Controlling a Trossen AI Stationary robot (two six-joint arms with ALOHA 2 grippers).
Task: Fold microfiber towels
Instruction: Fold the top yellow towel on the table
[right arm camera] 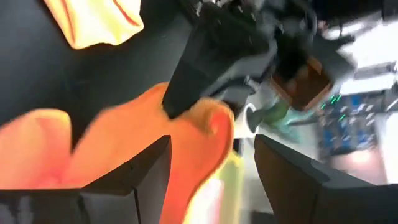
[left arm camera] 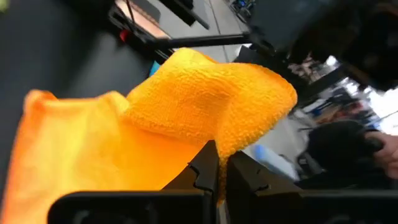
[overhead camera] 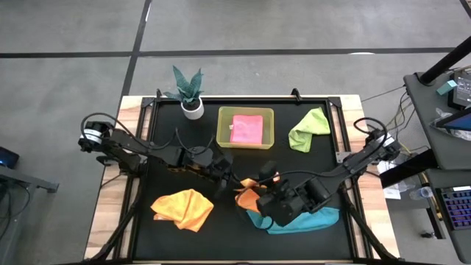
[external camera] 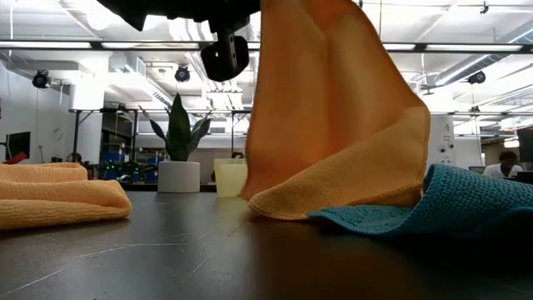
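My left gripper [overhead camera: 232, 178] is shut on an orange towel [overhead camera: 249, 196] near the table's middle, and the towel shows lifted in the low view [external camera: 333, 125]. My right gripper [right arm camera: 211, 171] is open right beside the raised towel [right arm camera: 186, 149]; I cannot tell whether it touches. A teal towel [overhead camera: 313, 219] lies flat under and to the right of the orange one. A second orange towel [overhead camera: 182, 208] lies crumpled at the near left. A lime green towel [overhead camera: 309, 130] lies at the far right. A pink towel [overhead camera: 246, 127] lies in the bin. My left gripper pinches a raised bunch of the orange towel's cloth [left arm camera: 219, 152] between its two fingers. One layer or several, I cannot tell. The towel hangs slack below the hold, and its lower edge [external camera: 333, 204] rests on the table and against the teal towel [external camera: 466, 200].
A translucent yellow-green bin [overhead camera: 224, 126] stands at the far middle. A potted plant [overhead camera: 191, 94] stands to its left. The black mat has a raised frame [overhead camera: 144, 147] along its sides. Both arms meet close together at the table's middle.
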